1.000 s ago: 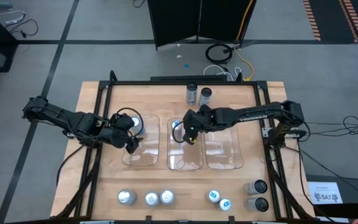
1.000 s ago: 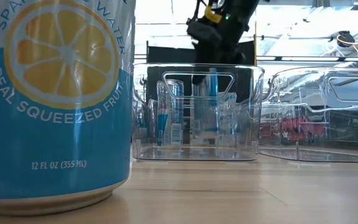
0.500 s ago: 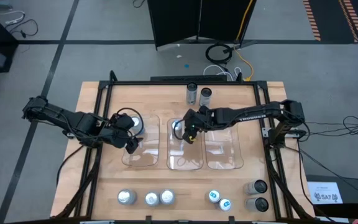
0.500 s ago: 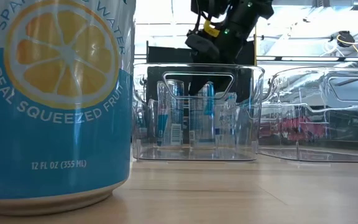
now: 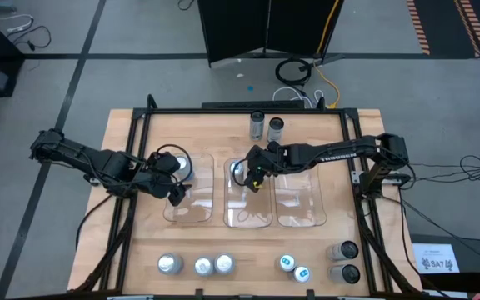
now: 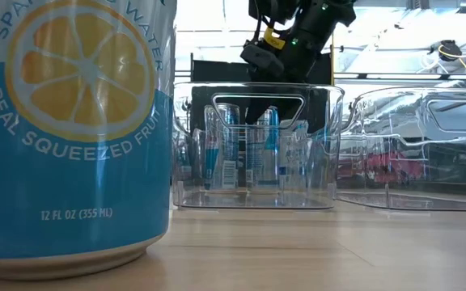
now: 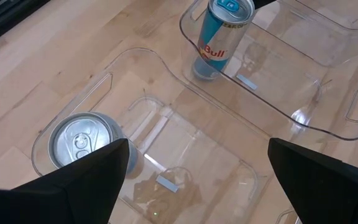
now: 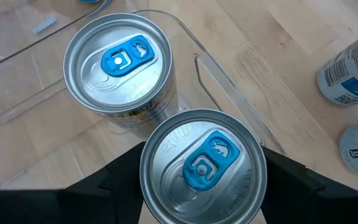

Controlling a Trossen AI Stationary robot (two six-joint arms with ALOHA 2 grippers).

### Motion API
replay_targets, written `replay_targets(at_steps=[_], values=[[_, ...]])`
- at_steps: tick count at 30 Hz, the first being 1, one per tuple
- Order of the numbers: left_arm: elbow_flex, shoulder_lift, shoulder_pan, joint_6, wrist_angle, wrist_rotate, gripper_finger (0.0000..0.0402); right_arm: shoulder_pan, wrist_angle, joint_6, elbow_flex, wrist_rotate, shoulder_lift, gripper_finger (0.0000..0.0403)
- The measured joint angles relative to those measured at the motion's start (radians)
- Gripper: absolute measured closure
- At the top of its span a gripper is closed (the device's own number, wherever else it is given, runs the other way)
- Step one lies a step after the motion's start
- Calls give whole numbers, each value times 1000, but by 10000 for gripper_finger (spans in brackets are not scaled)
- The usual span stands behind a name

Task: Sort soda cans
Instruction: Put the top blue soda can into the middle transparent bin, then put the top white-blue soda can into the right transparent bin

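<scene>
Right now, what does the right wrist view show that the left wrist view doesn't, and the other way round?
Only the right wrist view shows a blue-tabbed can between the right gripper's fingers, beside a second blue-tabbed can, plus two white-and-blue cans on the wood past the bin wall. Only the left wrist view shows a plain silver-topped can in the left bin, with the left gripper open above it. Both show the middle bin holding a blue-tabbed can.

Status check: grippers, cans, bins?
Right gripper part open around blue-tab can, over middle bin beside another blue-tab can. Left gripper open over left bin. No obstruction.
</scene>
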Motion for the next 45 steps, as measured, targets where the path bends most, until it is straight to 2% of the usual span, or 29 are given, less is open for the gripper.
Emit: replay_targets(at_steps=[7,16,23,26,31,34,38,45], values=[[0,0,0,-1,0,0,9,0,0,-1,0,1,0,162],[0,0,0,-5,0,0,9,-1,-13,-8,-3,10,-23,98],[0,0,0,-5,1,0,9,-1,-10,-13,-2,13,-116,86],[0,0,0,-6,1,0,9,-1,-11,-25,-2,68,-181,87],[0,0,0,-6,1,0,9,-9,-8,-24,-2,225,-277,87],[0,0,0,-6,1,0,9,-36,3,8,-1,258,-316,87],[0,0,0,-6,1,0,9,-82,32,24,-1,239,-335,87],[0,0,0,-4,1,0,9,-192,40,25,81,28,-293,87]])
